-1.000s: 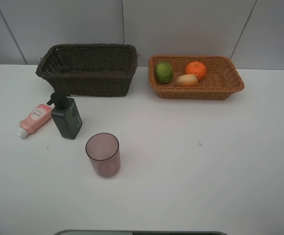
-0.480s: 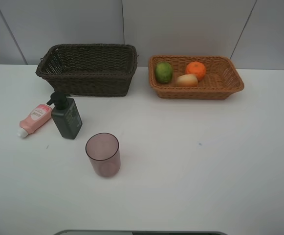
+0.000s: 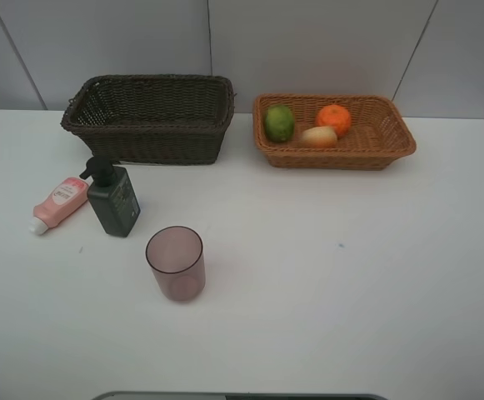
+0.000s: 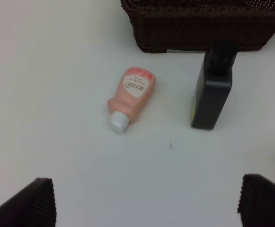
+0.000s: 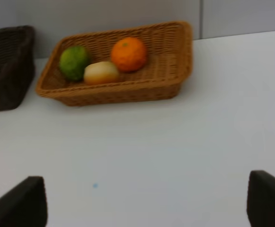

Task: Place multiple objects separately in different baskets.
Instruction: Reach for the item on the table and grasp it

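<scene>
The light tan basket [image 3: 333, 157] at the back right holds a green lime [image 3: 279, 122], an orange [image 3: 334, 118] and a pale peach-like fruit [image 3: 318, 137]. To its left the dark brown basket [image 3: 167, 146] shows nothing inside. In front of it a pink tube [image 3: 60, 200] lies flat beside the upright dark green pump bottle [image 3: 114, 200]. The pinkish cup [image 3: 176, 262] stands nearer the front. My left gripper [image 4: 146, 203] is open, hanging over the table short of the tube [image 4: 131, 97] and bottle [image 4: 213, 94]. My right gripper [image 5: 144, 201] is open, well back from the tan basket [image 5: 128, 90]. Neither arm shows in the high view.
Everything rests on a white table [image 3: 350, 275] against a grey panelled wall. A grey strip [image 3: 242, 396] runs along the table's front edge. The dark basket's wall [image 5: 7, 66] appears at the edge of the right wrist view.
</scene>
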